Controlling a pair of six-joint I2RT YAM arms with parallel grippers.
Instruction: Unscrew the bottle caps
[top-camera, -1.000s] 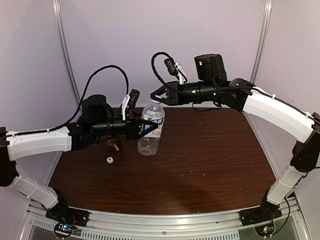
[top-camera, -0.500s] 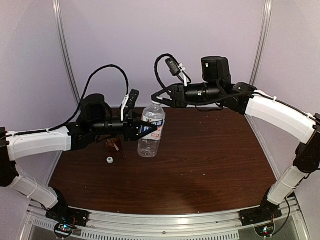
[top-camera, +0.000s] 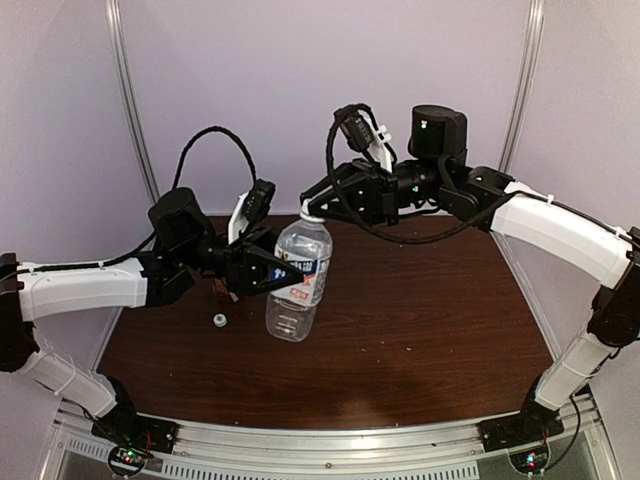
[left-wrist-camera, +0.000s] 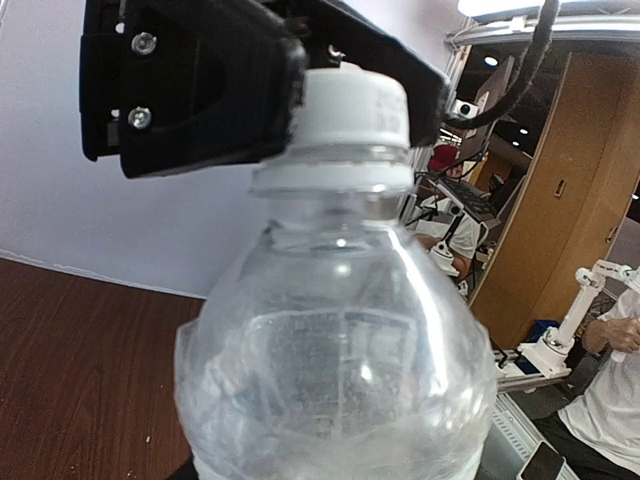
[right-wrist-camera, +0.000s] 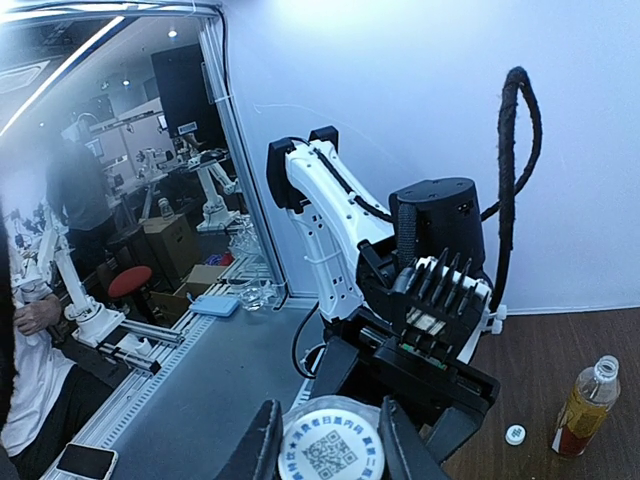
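The clear bottle (top-camera: 297, 275) with a white-and-blue label hangs tilted above the table, and my left gripper (top-camera: 283, 273) is shut on its body. It fills the left wrist view as the clear bottle (left-wrist-camera: 335, 350), hiding my own fingers there. Its white bottle cap (left-wrist-camera: 350, 105) sits on the neck, with my right gripper (top-camera: 311, 208) shut on it from the right. In the right wrist view the bottle cap (right-wrist-camera: 330, 452) shows a printed code between my fingers (right-wrist-camera: 262, 445). The amber bottle (right-wrist-camera: 584, 405) stands uncapped on the table, a loose white cap (right-wrist-camera: 515, 434) beside it.
The loose cap (top-camera: 219, 320) lies on the brown table (top-camera: 420, 320) at the left, just in front of the amber bottle (top-camera: 222, 290), which my left arm partly hides. Purple walls and metal uprights close in the back.
My left arm has tilted the clear bottle and brought it slightly nearer. The right gripper has followed, turned at the wrist, and closed on the cap.
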